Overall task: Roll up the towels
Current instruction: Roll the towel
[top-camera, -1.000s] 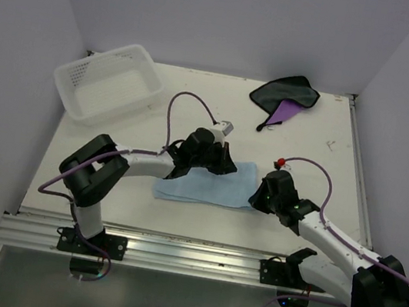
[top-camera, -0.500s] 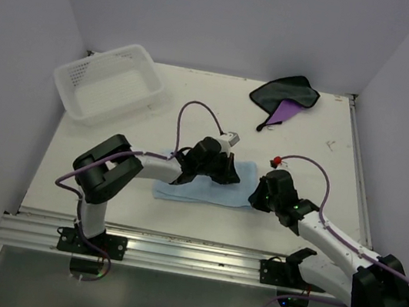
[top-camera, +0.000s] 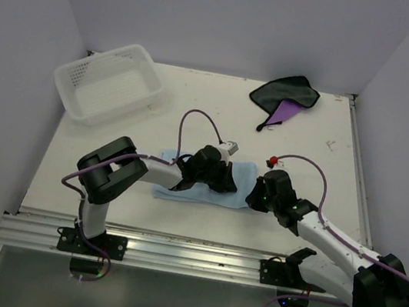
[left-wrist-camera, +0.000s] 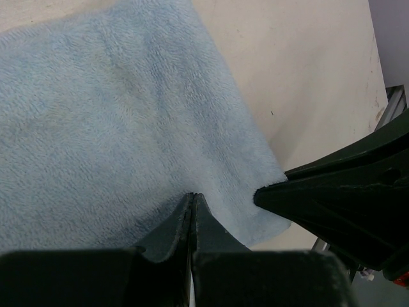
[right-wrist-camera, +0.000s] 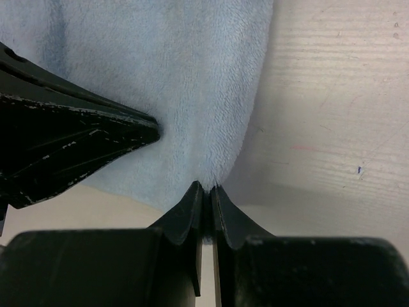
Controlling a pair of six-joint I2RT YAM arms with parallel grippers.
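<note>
The light blue towel lies flat on the table's near middle. My left gripper is shut, its tips pressed down on the cloth near its right corner; no cloth shows between the jaws. My right gripper is shut on that towel's right edge, with a fold of cloth pinched between its tips. The two grippers sit close together, and the left one's finger shows in the right wrist view. The purple and dark grey towel lies crumpled at the far right.
A white lattice basket stands at the far left. Purple cables loop above both arms. The table's metal rail runs along the near edge, and white walls close in the sides and back.
My left gripper has come down onto the blue towel and slightly toward the near side, ending close to the right gripper. The towel's far left corner now shows. The right gripper has barely moved.
</note>
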